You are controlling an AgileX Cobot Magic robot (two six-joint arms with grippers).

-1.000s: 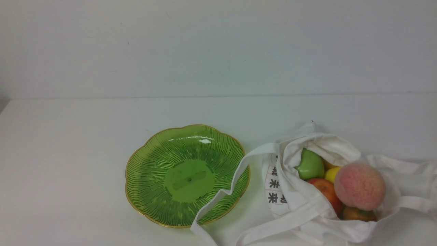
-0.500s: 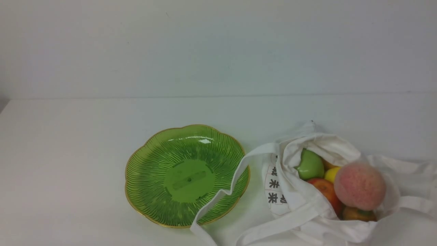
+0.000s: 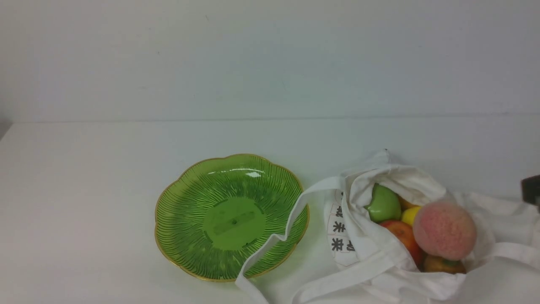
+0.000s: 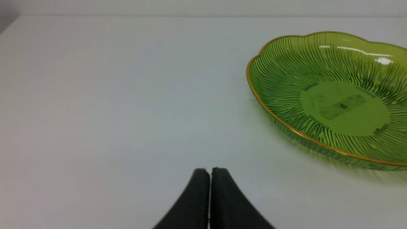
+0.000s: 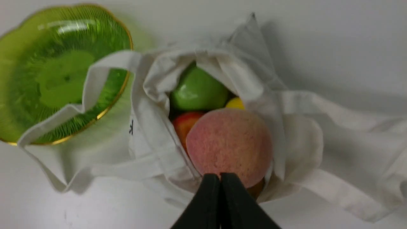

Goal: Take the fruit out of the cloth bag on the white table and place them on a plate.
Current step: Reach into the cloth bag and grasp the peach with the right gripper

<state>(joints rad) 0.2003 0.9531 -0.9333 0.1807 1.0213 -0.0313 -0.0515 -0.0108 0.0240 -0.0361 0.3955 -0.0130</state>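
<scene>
The white cloth bag (image 3: 379,261) lies open on the white table (image 3: 84,190) at the right. In its mouth sit a pink peach (image 3: 444,229), a green apple (image 3: 384,204), a red apple (image 3: 404,238), a yellow lemon (image 3: 410,214) and a brownish fruit (image 3: 443,265). One bag strap (image 3: 270,249) drapes over the empty green plate (image 3: 190,219). My right gripper (image 5: 220,175) is shut and empty, off to the right of the peach (image 5: 229,144); only a dark corner of the arm (image 3: 531,190) shows in the front view. My left gripper (image 4: 210,170) is shut and empty over bare table, beside the plate (image 4: 264,95).
A pale wall (image 3: 270,59) rises behind the table's far edge. The bag's body and second strap (image 3: 514,251) spread toward the right edge of the table.
A dark part of my right arm has come into the front view at the right edge. The bag, fruit and plate have not moved.
</scene>
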